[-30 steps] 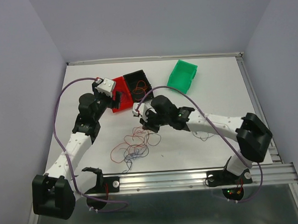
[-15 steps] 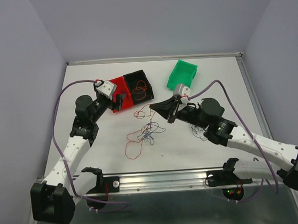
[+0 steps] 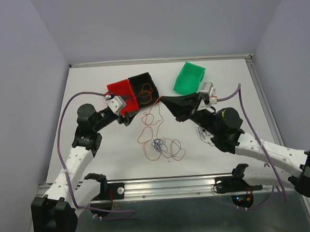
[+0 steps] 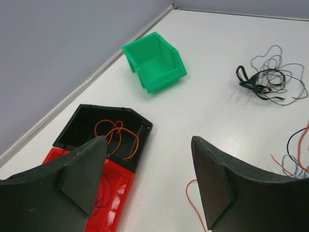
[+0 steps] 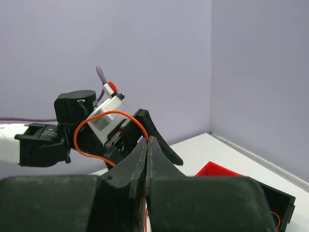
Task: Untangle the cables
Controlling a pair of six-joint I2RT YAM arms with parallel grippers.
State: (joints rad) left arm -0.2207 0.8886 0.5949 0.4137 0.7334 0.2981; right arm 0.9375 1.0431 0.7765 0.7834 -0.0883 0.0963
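Note:
The cables lie as a loose curl of red, blue and black strands mid-table. From them an orange strand rises to my right gripper, which is shut on it near the black bin. In the right wrist view the orange strand loops out of the closed fingertips of the right gripper. My left gripper stands open and empty beside the red bin; in the left wrist view the left gripper frames parts of the red and black bins and some table, with an orange strand near its right finger. A separate black bunch lies apart.
A red bin holding a blue strand and a black bin holding an orange strand sit at the back left. A green bin lies tilted at the back. Walls close in the table's left, back and right.
My right gripper has swung back and right, up toward the black bin, drawing an orange strand out of the tangle, which has spread and shifted. My left gripper has moved a little right and toward the front.

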